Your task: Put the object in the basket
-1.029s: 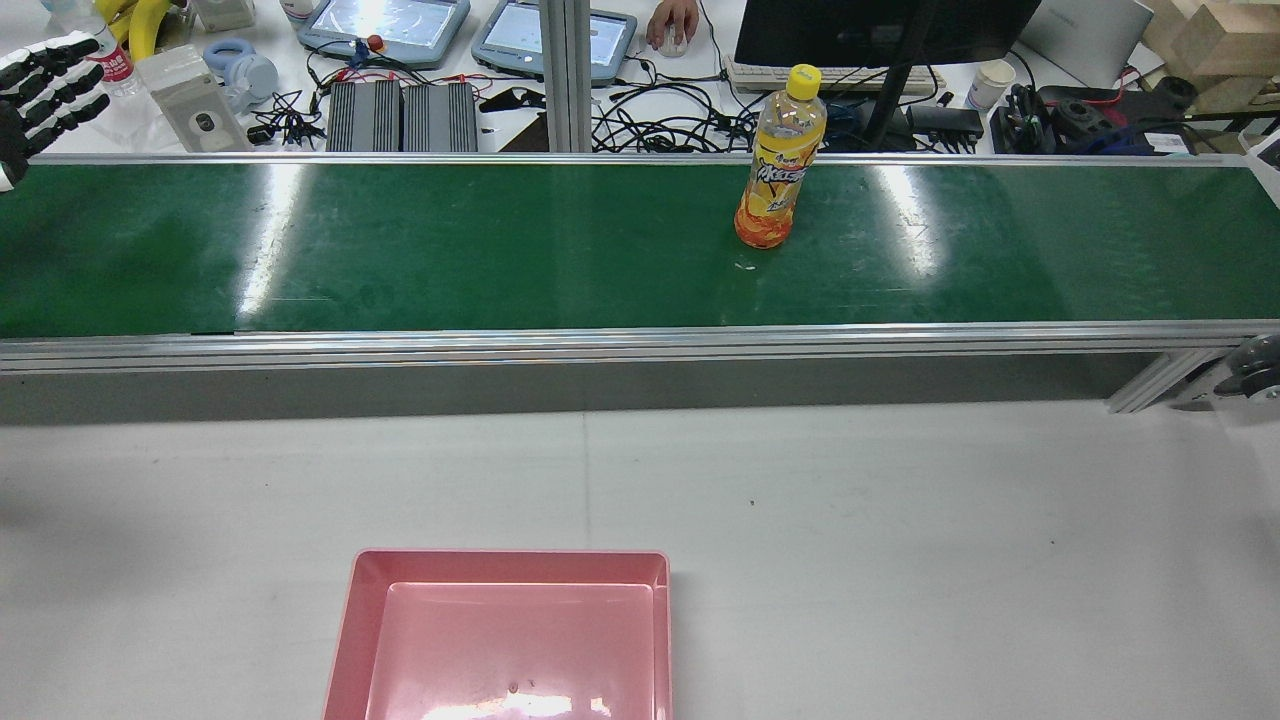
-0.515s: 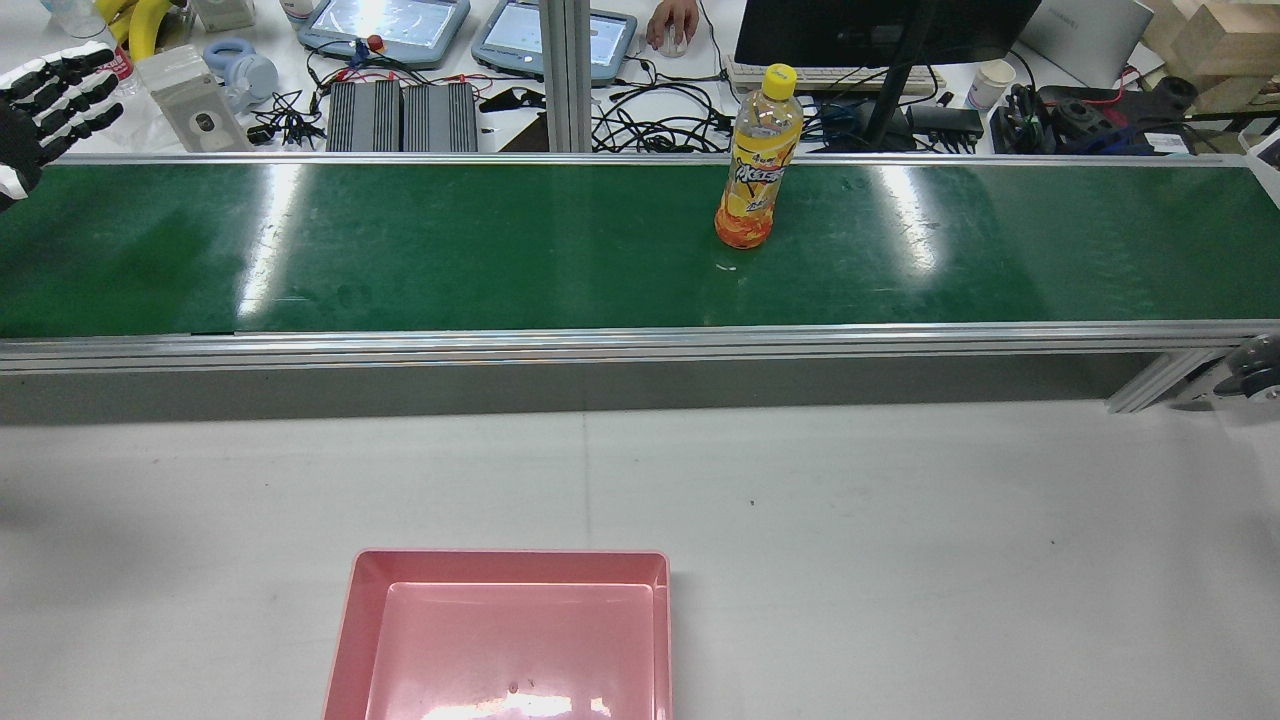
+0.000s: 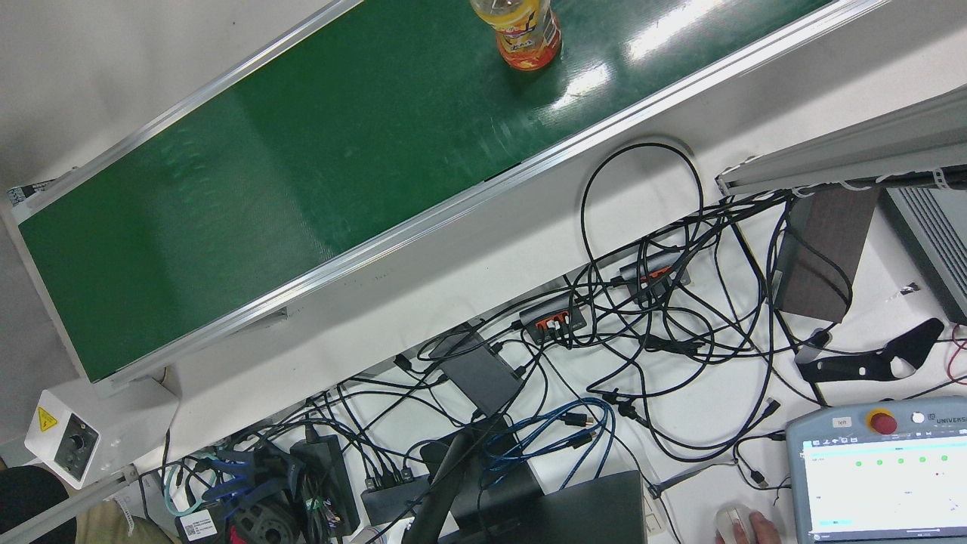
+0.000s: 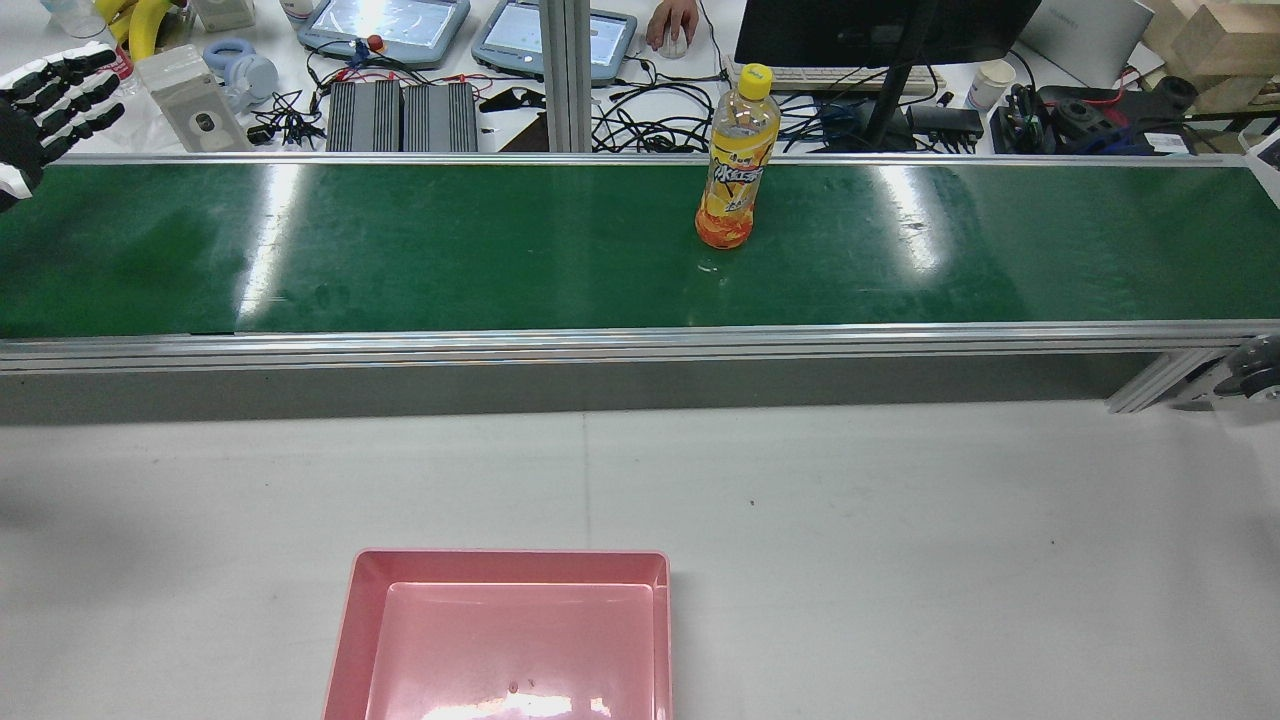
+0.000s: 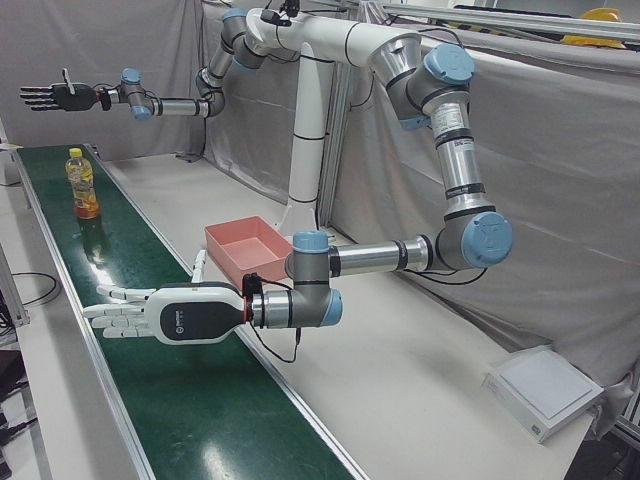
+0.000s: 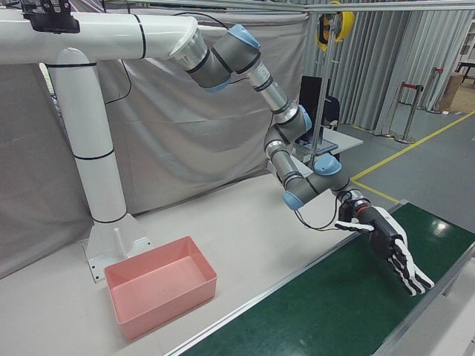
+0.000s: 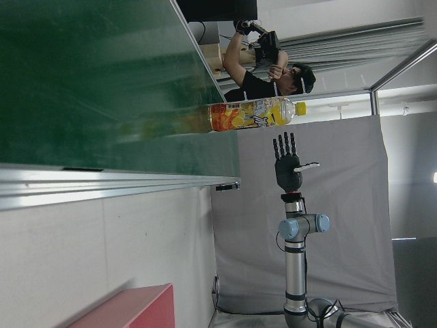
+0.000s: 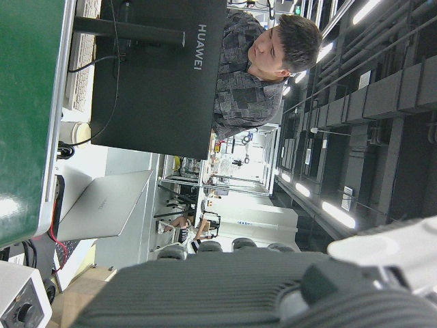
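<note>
An orange drink bottle [image 4: 735, 160] with a yellow cap stands upright on the green conveyor belt [image 4: 400, 250], right of its middle in the rear view. It also shows as the bottle [image 3: 521, 34], [image 5: 83, 185], [image 7: 252, 115]. My left hand [image 4: 50, 95] hovers open over the belt's left end, fingers spread, far from the bottle; the left-front view shows this left hand [image 5: 150, 315] close up. My right hand [image 6: 390, 252] is open above the belt's other end, also seen as the right hand [image 5: 50, 97], [image 7: 290, 160]. The pink basket [image 4: 510, 556] sits empty on the white table.
Behind the belt lies a desk with tangled cables [image 3: 642, 340], teach pendants [image 4: 385, 25], a monitor [image 4: 880, 30] and a person's hand on a mouse [image 4: 672, 25]. A control box [image 3: 72, 442] sits at the belt's end. White tabletop [image 4: 900, 520] spans between belt and basket.
The bottle has travelled left along the belt, still upright. My left hand shifted slightly and stays open.
</note>
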You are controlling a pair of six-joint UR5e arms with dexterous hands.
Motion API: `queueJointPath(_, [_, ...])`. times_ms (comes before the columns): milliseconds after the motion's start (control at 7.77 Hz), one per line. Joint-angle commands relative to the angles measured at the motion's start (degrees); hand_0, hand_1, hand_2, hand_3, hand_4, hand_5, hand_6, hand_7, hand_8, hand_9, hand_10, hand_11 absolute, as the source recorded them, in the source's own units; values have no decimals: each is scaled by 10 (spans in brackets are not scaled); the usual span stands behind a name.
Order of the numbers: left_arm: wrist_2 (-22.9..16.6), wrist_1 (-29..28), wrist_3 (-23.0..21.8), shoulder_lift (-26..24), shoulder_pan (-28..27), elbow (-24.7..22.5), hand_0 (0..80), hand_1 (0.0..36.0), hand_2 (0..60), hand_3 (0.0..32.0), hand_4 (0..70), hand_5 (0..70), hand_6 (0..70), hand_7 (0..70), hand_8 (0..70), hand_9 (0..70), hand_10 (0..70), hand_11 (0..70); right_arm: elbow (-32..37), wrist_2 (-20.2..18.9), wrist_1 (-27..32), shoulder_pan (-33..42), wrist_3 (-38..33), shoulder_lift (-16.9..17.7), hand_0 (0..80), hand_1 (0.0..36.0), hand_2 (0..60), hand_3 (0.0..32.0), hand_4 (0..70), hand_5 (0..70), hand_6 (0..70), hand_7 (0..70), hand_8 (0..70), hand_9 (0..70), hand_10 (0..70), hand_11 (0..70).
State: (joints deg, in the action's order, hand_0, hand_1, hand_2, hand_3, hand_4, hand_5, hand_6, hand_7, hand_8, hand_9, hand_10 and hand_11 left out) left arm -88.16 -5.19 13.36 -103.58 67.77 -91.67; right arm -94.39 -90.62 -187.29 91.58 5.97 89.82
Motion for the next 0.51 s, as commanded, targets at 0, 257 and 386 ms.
queueJointPath(0, [0,0,0,0,0,0,545,26,0,6,104,153,0,0,34,37,37,66,0,0,0,0,0,0,0,0,0,0,0,0,0,0,0,0,0,0])
queueJointPath(257, [0,0,0,0,0,0,545,26,0,2,106,153,0,0,36,38,37,65,0,0,0,0,0,0,0,0,0,0,0,0,0,0,0,0,0,0])
queueJointPath(386, [0,0,0,0,-1,0,545,25,0,2,107,155,0,0,36,39,37,65,0,0,0,0,0,0,0,0,0,0,0,0,0,0,0,0,0,0])
